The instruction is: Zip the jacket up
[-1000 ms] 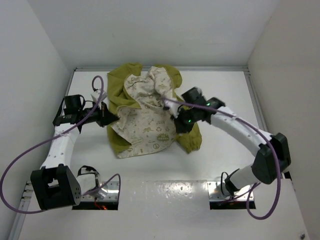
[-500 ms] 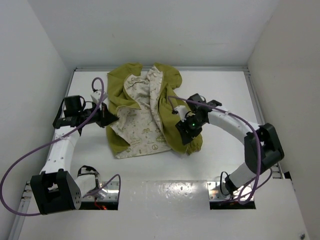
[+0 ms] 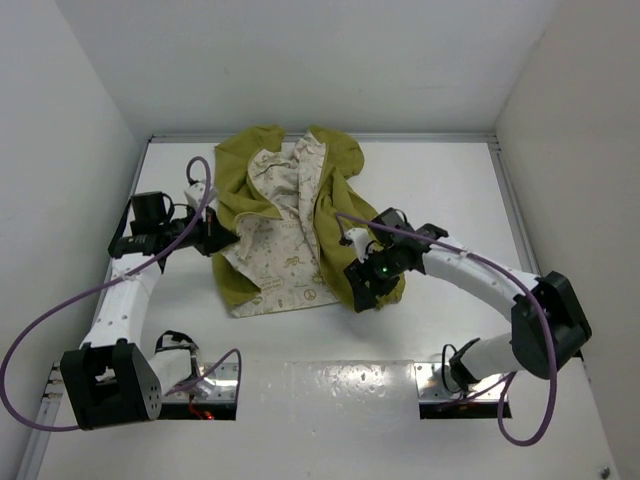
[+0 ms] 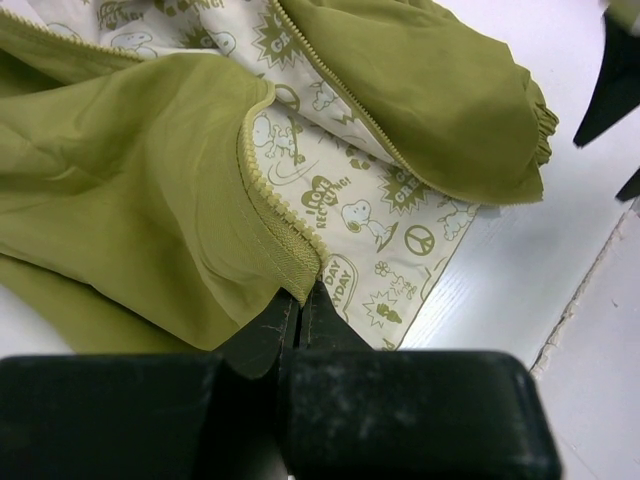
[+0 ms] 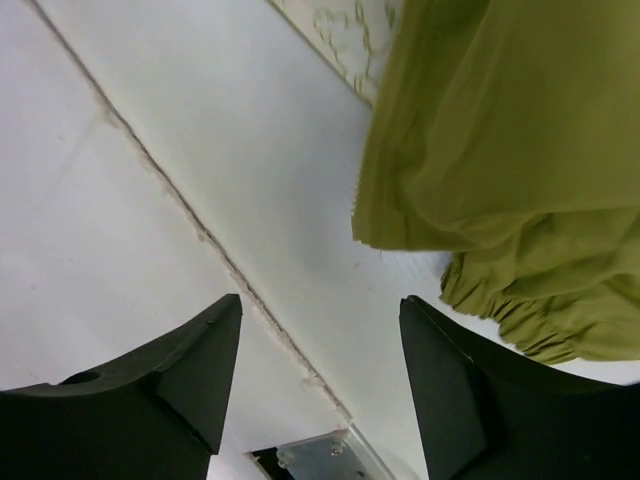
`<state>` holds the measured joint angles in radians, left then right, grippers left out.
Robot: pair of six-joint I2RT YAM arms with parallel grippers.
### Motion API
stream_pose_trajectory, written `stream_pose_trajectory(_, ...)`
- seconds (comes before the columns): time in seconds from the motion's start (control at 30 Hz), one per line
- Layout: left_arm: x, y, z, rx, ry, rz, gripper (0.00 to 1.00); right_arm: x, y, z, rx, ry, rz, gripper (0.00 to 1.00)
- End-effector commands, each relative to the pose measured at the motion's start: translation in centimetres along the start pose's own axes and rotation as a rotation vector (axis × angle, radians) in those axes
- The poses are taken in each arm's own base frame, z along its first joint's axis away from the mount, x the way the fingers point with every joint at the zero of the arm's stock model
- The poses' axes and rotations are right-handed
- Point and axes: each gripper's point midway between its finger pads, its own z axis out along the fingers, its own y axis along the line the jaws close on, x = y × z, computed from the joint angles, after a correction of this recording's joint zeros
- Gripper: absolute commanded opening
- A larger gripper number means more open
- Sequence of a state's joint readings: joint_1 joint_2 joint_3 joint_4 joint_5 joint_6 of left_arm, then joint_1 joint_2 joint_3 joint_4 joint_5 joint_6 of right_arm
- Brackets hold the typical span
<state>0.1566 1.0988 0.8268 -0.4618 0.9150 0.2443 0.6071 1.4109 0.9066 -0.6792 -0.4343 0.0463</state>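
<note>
The olive-yellow jacket (image 3: 250, 180) lies crumpled at the back middle of the table, its cream printed lining (image 3: 285, 260) showing between the front panels. My left gripper (image 3: 212, 240) is shut on the bottom corner of the left front panel, right at the end of its zipper teeth (image 4: 270, 195); the fingertips (image 4: 290, 312) pinch that hem. The other zipper edge (image 4: 340, 95) runs along the right panel. My right gripper (image 3: 360, 290) stands open over bare table by the jacket's lower right edge (image 5: 500, 150), holding nothing. An elastic cuff (image 5: 520, 310) lies beside its right finger.
White walls close in the table on the left, back and right. A seam (image 5: 200, 230) crosses the tabletop under the right gripper, and a metal plate (image 5: 320, 455) sits at the near edge. A purple cable (image 3: 60, 310) loops off the left arm.
My right gripper has opened and let go of the right front panel, which dropped over the lining. That gripper moved down toward the jacket's near right edge. The left gripper kept its hold.
</note>
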Motion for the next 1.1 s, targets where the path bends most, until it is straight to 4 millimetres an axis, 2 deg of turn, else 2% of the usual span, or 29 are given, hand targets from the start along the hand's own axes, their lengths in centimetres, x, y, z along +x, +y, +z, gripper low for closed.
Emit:
stream_pose_trajectory(0.0,-1.1,-0.6,-0.3,-0.003,-0.034,0.034,0.0,1.0,-2.2,1.2,0.16,0.038,-0.003,0.67)
stream_pose_trajectory(0.03,-1.2,-0.5,-0.3,-0.005,-0.039,0.041,0.0,1.4,-2.5,1.7,0.181,0.06,-0.005,0.68)
stream_pose_trajectory(0.2,-1.0,-0.5,-0.3,-0.013,-0.037,0.032,0.0,-0.8,-4.9,2.2,0.298,-0.012,-0.017,0.68)
stream_pose_trajectory(0.3,-1.1,-0.5,-0.5,-0.024,-0.04,0.04,0.0,-2.6,-4.9,2.4,0.3,-0.057,-0.053,0.67)
stream_pose_trajectory(0.4,-0.8,-0.5,-0.4,-0.023,-0.035,0.033,0.0,-3.1,-4.7,2.9,0.296,-0.042,-0.098,0.66)
stream_pose_trajectory(0.6,-0.3,-0.4,-0.3,-0.029,-0.026,0.024,0.0,-2.2,-3.7,4.8,0.253,0.03,-0.151,0.66)
stream_pose_trajectory(0.7,0.1,-0.2,-0.3,-0.038,-0.018,0.017,0.0,-0.8,-3.5,5.8,0.233,0.086,-0.149,0.66)
stream_pose_trajectory(0.87,0.0,-0.1,-0.4,-0.049,-0.02,0.033,0.0,1.5,-4.7,7.2,0.247,0.159,-0.13,0.65)
stream_pose_trajectory(1.07,0.8,0.0,-0.3,-0.054,-0.007,0.019,0.0,1.5,-4.7,8.4,0.24,0.167,-0.118,0.63)
